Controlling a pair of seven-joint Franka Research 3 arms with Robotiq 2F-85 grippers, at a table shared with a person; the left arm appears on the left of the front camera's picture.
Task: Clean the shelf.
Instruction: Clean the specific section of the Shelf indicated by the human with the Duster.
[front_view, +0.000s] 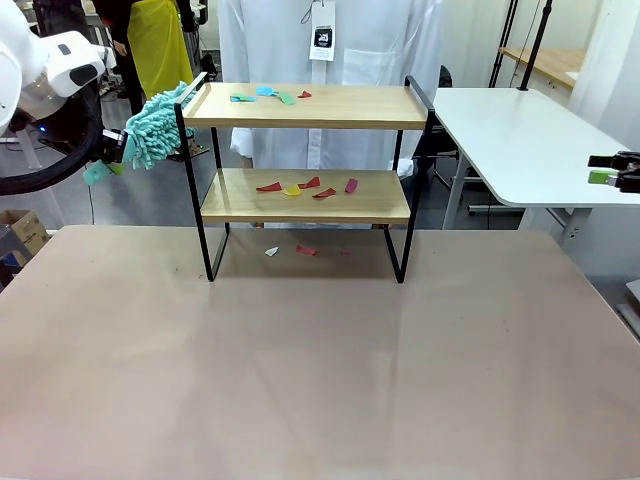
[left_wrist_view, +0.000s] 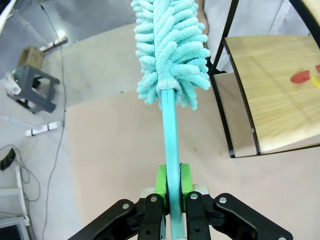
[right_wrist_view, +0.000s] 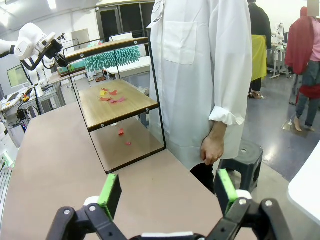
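The shelf (front_view: 330, 106) stands at the far middle of the tan table, with two light wooden boards in a thin black frame. Blue, green and red scraps (front_view: 265, 94) lie on its top board. Red, yellow and pink scraps (front_view: 310, 186) lie on the lower board, and a few more scraps (front_view: 303, 250) are on the table under it. My left gripper (left_wrist_view: 171, 182) is shut on the handle of a teal fluffy duster (left_wrist_view: 170, 45). The duster head (front_view: 155, 130) hangs just left of the top board's end rail. My right gripper (right_wrist_view: 169, 192) is open and holds nothing, off the table's right side (front_view: 598, 169).
A person in a white coat (right_wrist_view: 200, 75) stands right behind the shelf, hand hanging down. A white table (front_view: 520, 140) stands at the back right and a black stool (right_wrist_view: 245, 165) is near the person. The tan table (front_view: 320, 360) in front of the shelf is bare.
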